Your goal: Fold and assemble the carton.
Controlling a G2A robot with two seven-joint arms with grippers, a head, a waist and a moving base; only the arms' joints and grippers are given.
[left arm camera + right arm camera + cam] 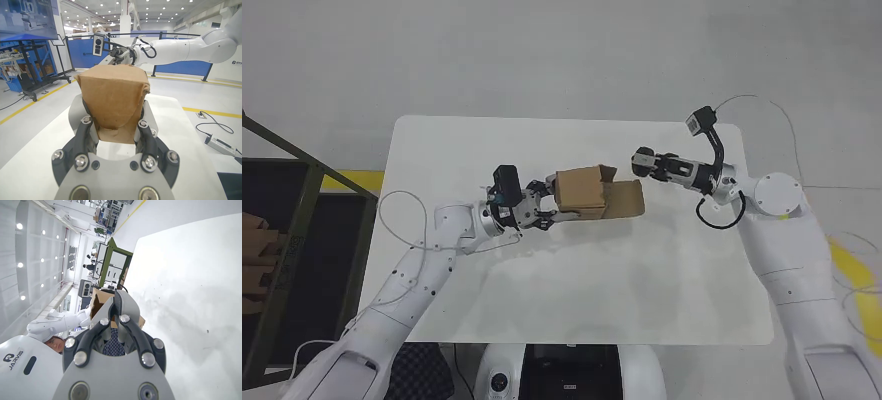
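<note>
There is one carton (582, 188), brown cardboard, near the middle of the far half of the one white table (642, 300). Two claws are at it, one at each end.

The left claw (114, 113) grasps the carton's closed end. Its two fingers (86, 111) sit on opposite sides of the box, pressed against the cardboard, and that end looks creased and a little crushed.

The carton's other end is open, with one wide flap (628, 198) spread out toward the right arm. The right claw (115, 303) is just beside this open end, with its two fingers clenched together. Whether they pinch any cardboard cannot be told.

Off the table's left edge stands one dark frame (302, 185) with some flat brown cardboard (254, 245) inside. The number of pieces cannot be told.
</note>
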